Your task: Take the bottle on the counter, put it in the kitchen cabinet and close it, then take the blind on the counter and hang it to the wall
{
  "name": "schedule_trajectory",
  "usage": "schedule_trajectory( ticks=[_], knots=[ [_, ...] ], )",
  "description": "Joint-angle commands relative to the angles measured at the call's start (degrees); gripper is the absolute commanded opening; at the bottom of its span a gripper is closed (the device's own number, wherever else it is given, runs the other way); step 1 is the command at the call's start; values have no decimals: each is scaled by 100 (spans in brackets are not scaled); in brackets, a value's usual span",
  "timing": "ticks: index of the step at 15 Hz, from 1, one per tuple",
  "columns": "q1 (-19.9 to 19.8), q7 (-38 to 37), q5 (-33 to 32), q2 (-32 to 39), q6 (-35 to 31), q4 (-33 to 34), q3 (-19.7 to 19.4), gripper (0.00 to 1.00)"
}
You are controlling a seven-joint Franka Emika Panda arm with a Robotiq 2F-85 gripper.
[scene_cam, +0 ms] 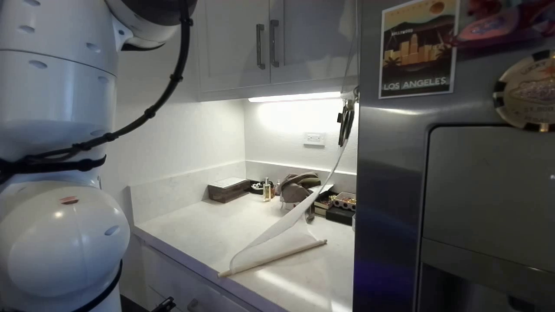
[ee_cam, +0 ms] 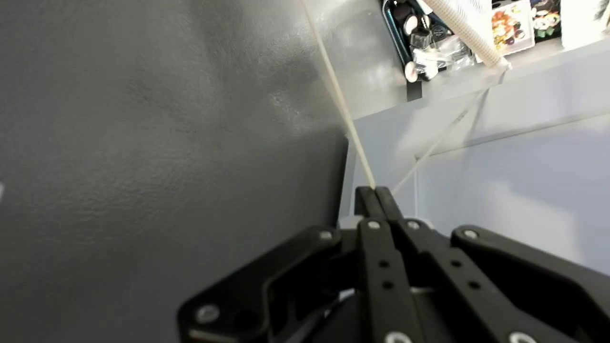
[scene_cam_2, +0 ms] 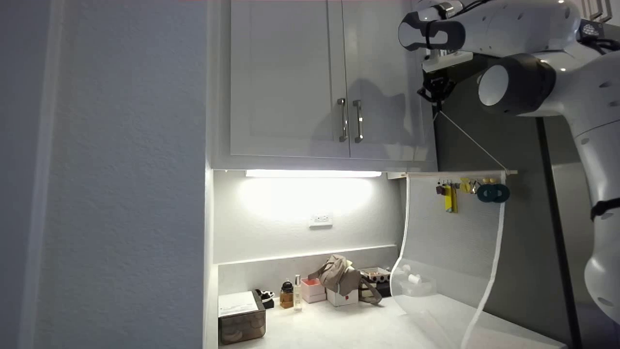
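Exterior view | blind (scene_cam_2: 450, 237): below gripper (scene_cam_2: 439, 107), slung from cord (scene_cam_2: 472, 139) | gripper: clamped on that cord

A Los Angeles print (scene_cam: 418, 50) and a round chip-like disc (scene_cam: 524, 93) are on the steel fridge (scene_cam: 390, 182).

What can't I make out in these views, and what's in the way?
Kitchen cabinet: inside hidden by its closed doors in both exterior views.
Blind: lower end cut off by the bottom edge in an exterior view.
Cord: pinched bit hidden by the claw in the wrist view.
Gold disc: lower lettering blurred, right side cut off by the edge, in an exterior view.
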State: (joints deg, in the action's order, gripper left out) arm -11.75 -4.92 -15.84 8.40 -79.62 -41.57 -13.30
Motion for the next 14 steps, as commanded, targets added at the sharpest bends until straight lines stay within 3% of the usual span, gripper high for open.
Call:
schedule_trajectory(
  ticks=[1,14],
  knots=[
    [-197,-146,259,221,133,602,-83,0],
    [-737,-1345,774,131,122,1239,-88,0]
  ],
)
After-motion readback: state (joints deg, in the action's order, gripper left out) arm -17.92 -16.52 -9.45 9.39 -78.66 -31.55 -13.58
